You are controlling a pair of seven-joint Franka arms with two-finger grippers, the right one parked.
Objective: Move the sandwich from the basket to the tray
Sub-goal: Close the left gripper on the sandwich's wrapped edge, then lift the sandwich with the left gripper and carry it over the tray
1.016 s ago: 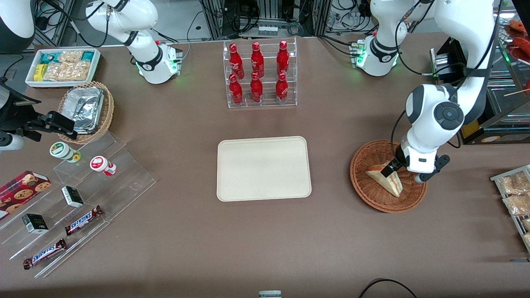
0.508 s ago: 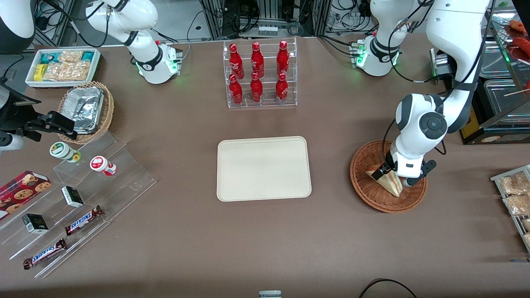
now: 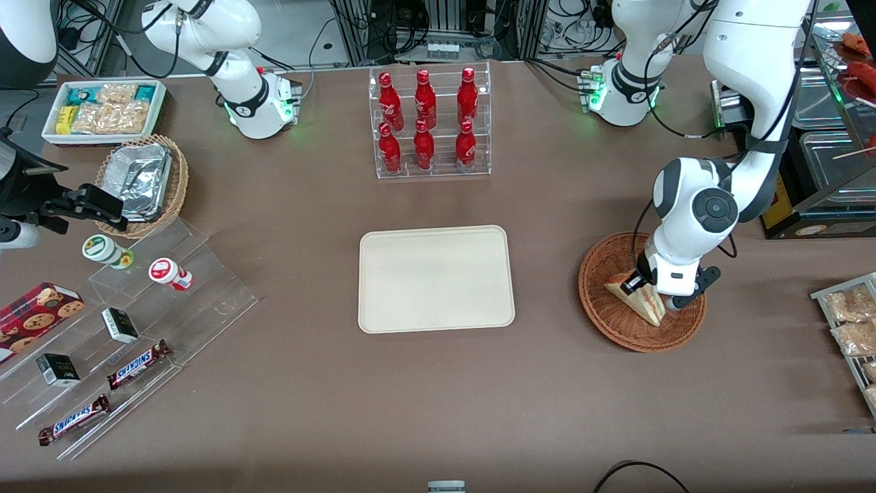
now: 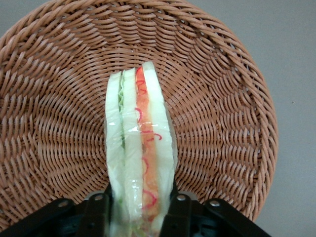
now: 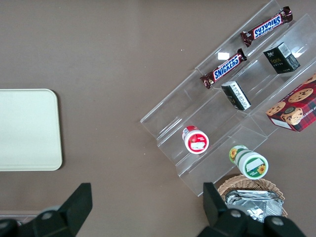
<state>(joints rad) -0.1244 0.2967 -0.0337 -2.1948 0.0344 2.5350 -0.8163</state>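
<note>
I've got the end effector [image 4: 140, 210] down inside the basket [image 3: 609, 322], fingers [image 4: 98, 212] pressed against both flat sides of the sandwich [image 4: 139, 158], so it's clamped on the wedge. The sandwich stands on edge on the basket's weave, filling layers facing the wrist camera, clear wrap visible over the bread. From the front I see the sandwich [image 3: 640, 300] lying in the half of the basket nearer the camera, its tip pointing toward the basket's rim. The basket sits toward the working arm's end of the counter [image 3: 438, 397]. The tray [image 3: 436, 279] sits mid-counter, well apart from the basket, nothing on it. A rack of red bottles [image 3: 428, 123] stands farther from the camera than the tray.
</note>
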